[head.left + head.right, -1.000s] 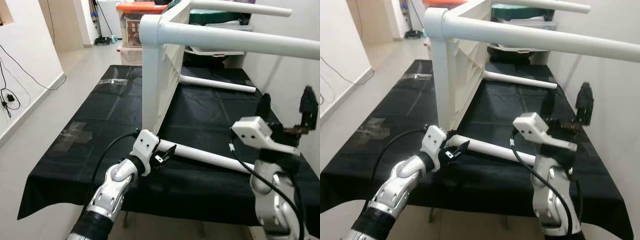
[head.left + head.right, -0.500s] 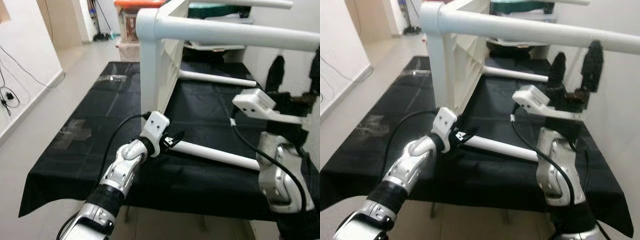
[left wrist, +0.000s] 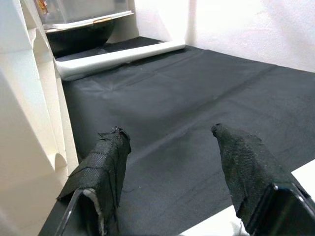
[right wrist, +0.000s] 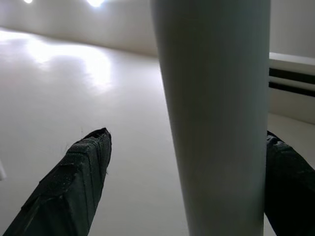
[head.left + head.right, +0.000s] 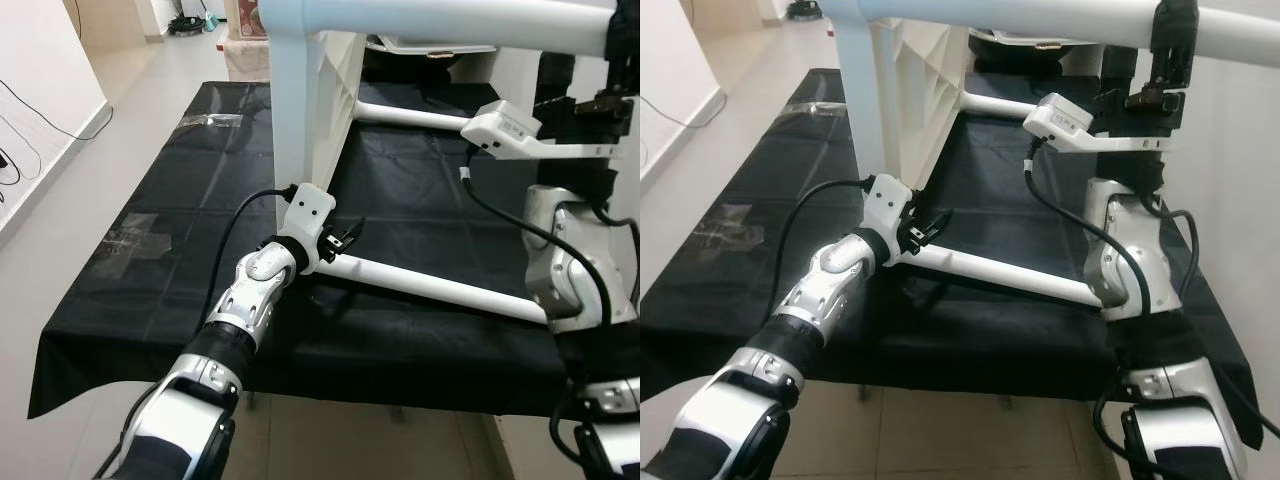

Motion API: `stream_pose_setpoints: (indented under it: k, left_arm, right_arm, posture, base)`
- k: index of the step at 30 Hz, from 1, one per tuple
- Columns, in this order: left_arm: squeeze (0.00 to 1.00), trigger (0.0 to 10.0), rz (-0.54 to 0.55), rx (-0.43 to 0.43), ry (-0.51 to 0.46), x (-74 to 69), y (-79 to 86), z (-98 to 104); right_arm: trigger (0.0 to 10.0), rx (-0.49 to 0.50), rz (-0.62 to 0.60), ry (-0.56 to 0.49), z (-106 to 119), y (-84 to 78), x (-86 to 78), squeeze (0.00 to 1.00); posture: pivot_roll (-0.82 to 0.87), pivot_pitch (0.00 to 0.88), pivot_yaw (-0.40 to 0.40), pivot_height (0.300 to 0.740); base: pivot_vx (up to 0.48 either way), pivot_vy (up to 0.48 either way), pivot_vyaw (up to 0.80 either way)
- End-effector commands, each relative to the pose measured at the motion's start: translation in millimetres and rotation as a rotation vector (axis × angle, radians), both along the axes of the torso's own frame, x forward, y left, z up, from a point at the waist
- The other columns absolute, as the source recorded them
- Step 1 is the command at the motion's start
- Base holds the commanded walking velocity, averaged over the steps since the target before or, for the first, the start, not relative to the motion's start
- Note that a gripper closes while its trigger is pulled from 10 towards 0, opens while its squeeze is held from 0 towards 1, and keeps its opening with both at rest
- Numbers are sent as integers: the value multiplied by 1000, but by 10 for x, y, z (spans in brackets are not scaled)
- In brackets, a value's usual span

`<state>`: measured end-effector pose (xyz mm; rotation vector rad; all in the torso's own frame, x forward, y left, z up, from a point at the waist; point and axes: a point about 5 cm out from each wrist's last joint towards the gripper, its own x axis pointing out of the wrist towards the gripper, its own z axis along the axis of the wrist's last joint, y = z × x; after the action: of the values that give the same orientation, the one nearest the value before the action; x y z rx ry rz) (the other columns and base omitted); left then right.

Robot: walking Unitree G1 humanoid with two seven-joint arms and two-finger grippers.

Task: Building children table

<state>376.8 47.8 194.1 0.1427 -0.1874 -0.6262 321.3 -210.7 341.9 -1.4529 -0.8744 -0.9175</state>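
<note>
Reaching up, the right gripper [image 5: 1168, 40] brackets the attached table leg [image 5: 440, 15] that juts out sideways from the white children's table [image 5: 320, 90], which stands tipped on its edge on the black-covered surface [image 5: 170, 190]. In the right wrist view the fingers [image 4: 74, 182] sit apart with that leg [image 4: 216, 113] between them, one finger at or near the tube and the other well clear, so the grip is not closed. Lower down, the left gripper [image 5: 345, 238] hovers at the near end of an attached lower table leg [image 5: 440, 290] lying along the surface just ahead of it; its fingers [image 3: 106, 162] are spread too, holding nothing, with the white tube only at the edge of its wrist view. The table's other lower leg [image 5: 410, 115], also attached, lies beyond the left gripper, near the far edge of the surface.

The step in hand looks like steadying the upended table with the right arm while the left works at the table's lower side. To do it well, the right gripper should probably close squarely across the tube before anything else moves, since the table balances on a narrow edge and could tip. The left gripper would do best to settle lower and straddle the lower leg a little in from its end, fingers crossing the tube at a right angle, so the round, smooth leg does not slide out of the grip when the table is moved.
</note>
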Motion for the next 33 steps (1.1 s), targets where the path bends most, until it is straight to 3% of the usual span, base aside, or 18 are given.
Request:
stream_pose_setpoints:
  k: [1, 6, 7, 16, 17, 19, 20, 22, 24, 25, 26, 27, 29, 31, 32, 33]
  left_arm:
    - [0, 10000, 42, 6, -1, 43, 85, -8]
    - [0, 10000, 99, 37, -9, 94, 168, -18]
    - [0, 10000, 124, 51, -11, 118, 205, -27]
    - [0, 10000, 260, 152, -4, 199, 455, -121]
    - [0, 10000, 303, 223, -8, 226, 619, -141]
    - [0, 10000, 315, 251, -12, 235, 681, -139]
    - [0, 10000, 342, 286, -26, 260, 816, -88]
    - [0, 10000, 342, 286, -26, 260, 816, -88]
    - [0, 10000, 390, 336, -60, 298, 1030, 36]
    - [0, 10000, 390, 336, -60, 298, 1030, 36]
    - [0, 10000, 469, 399, -130, 341, 1338, 302]
    - [0, 10000, 469, 399, -130, 341, 1338, 302]
    - [0, 10000, 524, 461, -203, 356, 1529, 557]
    - [0, 10000, 524, 461, -203, 356, 1529, 557]
    - [0, 10000, 538, 486, -243, 361, 1585, 699]
    - [0, 10000, 538, 486, -243, 361, 1585, 699]
  right_arm:
    - [10000, -21, -13, -26, 62, -22, 3, 0]
    - [9686, -17, -8, -43, 159, -53, 18, 0]
    - [0, -17, -6, -49, 186, -58, 34, 0]
    - [0, 18, 17, -17, 207, -103, 101, 0]
    - [0, 53, 32, -3, 226, -137, 127, 0]
    - [0, 65, 38, 3, 235, -149, 136, 0]
    - [0, 95, 48, 8, 263, -173, 148, 0]
    - [0, 95, 48, 8, 263, -173, 148, 0]
    - [0, 148, 62, 2, 327, -218, 159, 0]
    - [0, 148, 62, 2, 327, -218, 159, 0]
    - [0, 221, 67, -24, 442, -297, 156, 0]
    - [0, 221, 67, -24, 442, -297, 156, 0]
    - [0, 296, 63, -41, 497, -405, 148, 0]
    - [0, 296, 63, -41, 497, -405, 148, 0]
    - [0, 341, 59, -39, 487, -477, 151, 0]
    - [0, 341, 59, -39, 487, -477, 151, 0]
  posture:
    - [97, 150, -23, 740]
    - [94, 147, -24, 740]
    - [93, 147, -22, 740]
    - [94, 134, -20, 740]
    - [97, 120, -15, 740]
    - [97, 120, -15, 740]
    - [105, 107, -13, 740]
    - [105, 107, -13, 740]
    - [113, 98, -8, 740]
    - [113, 98, -8, 740]
    - [127, 85, -8, 740]
    - [127, 85, -8, 740]
    - [136, 77, -8, 740]
    - [136, 77, -8, 740]
    - [145, 69, -6, 740]
    - [145, 69, -6, 740]
  base:
    - [0, 0, 0]
    - [0, 0, 0]
    - [0, 0, 0]
    - [0, 0, 0]
    - [0, 0, 0]
    - [0, 0, 0]
    - [0, 0, 0]
    - [0, 0, 0]
    - [0, 0, 0]
    - [0, 0, 0]
    - [0, 0, 0]
    - [0, 0, 0]
    - [0, 0, 0]
    - [0, 0, 0]
    - [0, 0, 0]
    - [0, 0, 0]
